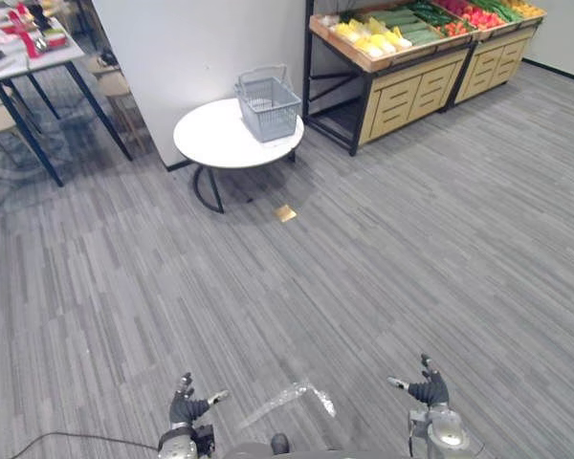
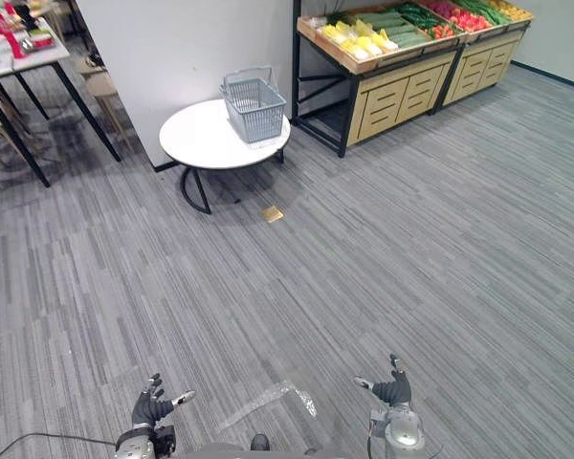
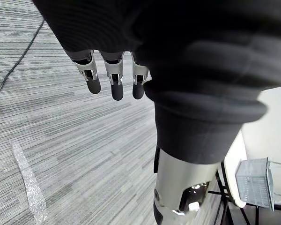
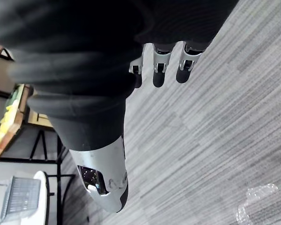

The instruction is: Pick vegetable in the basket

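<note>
The vegetables (image 1: 407,27) lie unpicked on the wooden stand (image 1: 402,96) at upper right. Beside it, the grey basket (image 1: 268,105) looks empty on the round white surface (image 1: 215,143). At the bottom edge, the left hand (image 1: 184,409) and right hand (image 1: 429,390) hang with fingers (image 3: 113,84) straight, holding nothing. The whole task remains.

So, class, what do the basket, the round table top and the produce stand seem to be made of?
Basket: grey plastic, probably; matte, moulded grid walls.
Table top: smooth white, perhaps laminate; slight sheen.
Produce stand: pale wood-look fronts, dark metal-looking frame.
</note>
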You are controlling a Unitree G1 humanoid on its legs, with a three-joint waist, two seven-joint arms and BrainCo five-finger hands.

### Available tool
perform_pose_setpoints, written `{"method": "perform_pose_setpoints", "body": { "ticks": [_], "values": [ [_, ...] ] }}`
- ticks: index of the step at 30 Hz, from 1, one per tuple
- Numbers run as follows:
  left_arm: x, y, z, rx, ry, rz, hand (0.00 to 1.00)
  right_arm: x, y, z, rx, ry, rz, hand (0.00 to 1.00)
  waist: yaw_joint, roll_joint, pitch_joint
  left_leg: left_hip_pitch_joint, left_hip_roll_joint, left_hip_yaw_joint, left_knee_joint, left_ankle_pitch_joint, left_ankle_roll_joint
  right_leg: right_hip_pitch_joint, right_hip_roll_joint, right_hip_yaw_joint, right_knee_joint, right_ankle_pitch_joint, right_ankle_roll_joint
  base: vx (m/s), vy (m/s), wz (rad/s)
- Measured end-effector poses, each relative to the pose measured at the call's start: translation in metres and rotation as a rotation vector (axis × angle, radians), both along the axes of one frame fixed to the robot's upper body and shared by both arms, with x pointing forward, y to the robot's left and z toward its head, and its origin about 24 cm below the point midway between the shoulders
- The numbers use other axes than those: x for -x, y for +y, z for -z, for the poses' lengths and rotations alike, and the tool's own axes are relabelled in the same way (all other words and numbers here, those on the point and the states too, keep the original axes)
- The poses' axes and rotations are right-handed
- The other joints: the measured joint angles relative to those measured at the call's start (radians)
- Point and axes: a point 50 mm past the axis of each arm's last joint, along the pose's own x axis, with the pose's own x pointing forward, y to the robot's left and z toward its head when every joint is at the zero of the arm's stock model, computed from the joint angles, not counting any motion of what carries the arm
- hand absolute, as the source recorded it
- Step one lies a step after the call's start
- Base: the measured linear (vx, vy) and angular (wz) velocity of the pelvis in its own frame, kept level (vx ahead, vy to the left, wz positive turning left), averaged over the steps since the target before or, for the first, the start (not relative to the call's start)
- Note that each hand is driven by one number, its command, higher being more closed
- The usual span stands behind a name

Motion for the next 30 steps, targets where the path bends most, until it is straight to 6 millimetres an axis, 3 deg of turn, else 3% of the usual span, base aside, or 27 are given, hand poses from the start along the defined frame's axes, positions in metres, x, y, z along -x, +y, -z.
{"method": "perform_pose_setpoints", "body": {
  "ticks": [18, 22, 25, 29, 30],
  "values": [
    [-0.003, 0.005, -0.007, -0.018, -0.041, -0.001, 0.0, -0.01, -0.021, -0.018, 0.088, -0.064, -0.011, 0.0, 0.001, 0.031, 0.036, -0.021, -0.009, -0.02, 0.025, -0.033, 0.01, -0.007, -0.009, 0.011, -0.014, -0.001, 0.026, -0.01, -0.002, -0.01],
    [-0.01, 0.007, -0.015, -0.028, -0.088, -0.009, 0.0, -0.016, -0.021, -0.021, 0.088, -0.083, 0.007, 0.0, 0.027, 0.034, 0.048, -0.129, 0.019, 0.005, 0.19, -0.126, 0.012, -0.044, 0.013, 0.039, -0.014, 0.001, 0.033, 0.01, 0.026, -0.21],
    [-0.014, 0.013, -0.022, -0.042, -0.124, -0.037, 0.0, -0.029, -0.022, -0.027, 0.091, -0.118, 0.007, 0.0, 0.044, 0.052, 0.061, -0.199, 0.049, 0.02, 0.331, -0.224, 0.019, -0.069, 0.038, 0.065, 0.015, -0.022, 0.048, 0.09, 0.066, -0.28],
    [-0.02, 0.014, -0.031, -0.053, -0.174, -0.045, 0.0, -0.033, -0.021, -0.029, 0.093, -0.125, -0.001, 0.0, 0.052, 0.049, 0.063, -0.229, 0.039, 0.036, 0.434, -0.317, 0.039, -0.18, 0.032, 0.085, 0.296, -0.156, 0.069, 0.17, 0.107, -0.13],
    [-0.021, 0.013, -0.032, -0.053, -0.179, -0.039, 0.0, -0.032, -0.019, -0.031, 0.09, -0.131, -0.002, 0.0, 0.05, 0.049, 0.065, -0.211, 0.03, 0.034, 0.457, -0.348, 0.054, -0.264, 0.027, 0.086, 0.508, -0.196, 0.103, 0.25, 0.131, 0.05]
  ]
}}
